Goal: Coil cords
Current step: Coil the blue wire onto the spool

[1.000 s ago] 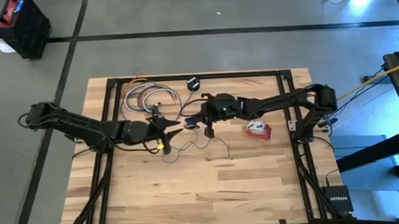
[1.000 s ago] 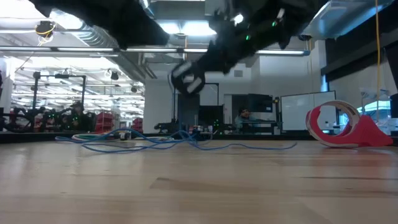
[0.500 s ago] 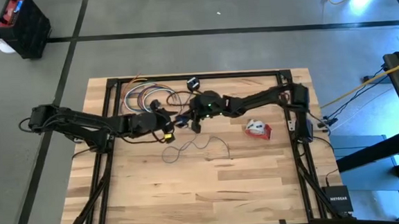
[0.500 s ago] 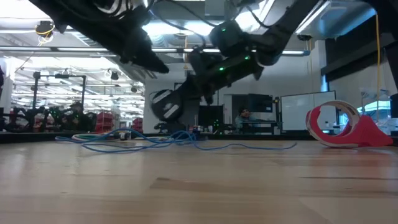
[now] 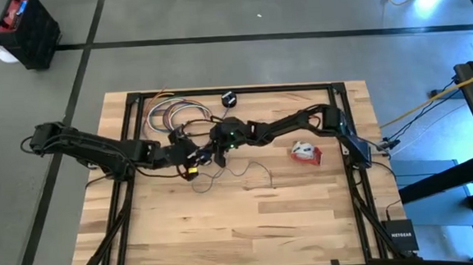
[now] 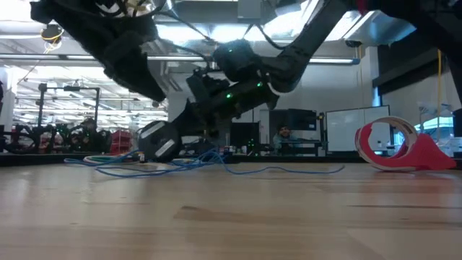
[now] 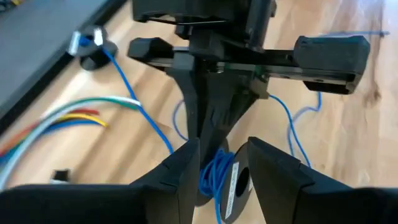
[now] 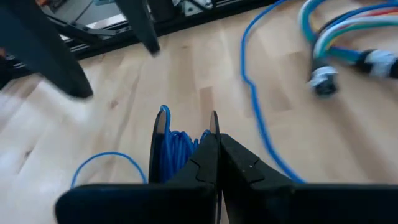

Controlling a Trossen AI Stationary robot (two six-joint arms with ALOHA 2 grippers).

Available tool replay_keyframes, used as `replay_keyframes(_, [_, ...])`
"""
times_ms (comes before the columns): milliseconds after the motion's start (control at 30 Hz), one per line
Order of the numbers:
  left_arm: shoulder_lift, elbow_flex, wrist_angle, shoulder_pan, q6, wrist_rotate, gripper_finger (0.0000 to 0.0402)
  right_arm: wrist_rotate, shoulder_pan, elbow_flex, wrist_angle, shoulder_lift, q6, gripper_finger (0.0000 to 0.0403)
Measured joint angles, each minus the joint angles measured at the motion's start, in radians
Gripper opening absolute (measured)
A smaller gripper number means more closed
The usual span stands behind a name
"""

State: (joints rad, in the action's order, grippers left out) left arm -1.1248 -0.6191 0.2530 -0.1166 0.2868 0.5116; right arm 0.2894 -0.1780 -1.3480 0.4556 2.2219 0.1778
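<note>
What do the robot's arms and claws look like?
Both arms are dark, almost black, and jointed. The right arm has a small green light glowing near its wrist. Each claw, left and right, has two flat, tapered black fingers. The left claw shows a small yellow mark.
</note>
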Motion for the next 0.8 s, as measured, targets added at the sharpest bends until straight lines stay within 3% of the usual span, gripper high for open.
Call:
replay_keyframes(267, [-0.047, 0.052, -0.003, -0.039, 0.097, -0.003, 0.0127, 0.015, 0.003, -0.050, 0.012, 0.058, 0.028, 0.0009])
replay_keyframes(800, [-0.118, 0.057, 0.002, -0.009, 0.129, 0.016, 0.0127, -0.056, 0.015, -0.105, 0.044, 0.115, 0.054, 0.0021])
